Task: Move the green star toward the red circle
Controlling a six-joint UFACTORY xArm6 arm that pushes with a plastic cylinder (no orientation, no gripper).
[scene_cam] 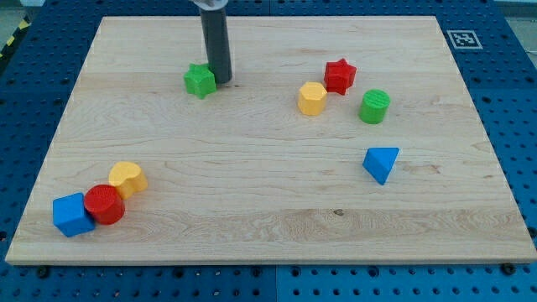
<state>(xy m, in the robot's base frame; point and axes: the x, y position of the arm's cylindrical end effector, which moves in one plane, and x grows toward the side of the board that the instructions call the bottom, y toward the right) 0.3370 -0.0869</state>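
The green star (200,80) lies in the upper left part of the wooden board (268,243). My tip (221,80) rests on the board just to the star's right, touching or almost touching it. The red circle (104,204) lies near the view's bottom left, far below and left of the star. It sits between a blue cube (72,215) on its left and a yellow heart (127,179) on its upper right, touching both.
A red star (340,75), a yellow hexagon (312,98) and a green cylinder (374,106) cluster at the upper right. A blue triangle (382,163) lies below them. The board's edges border a blue perforated table.
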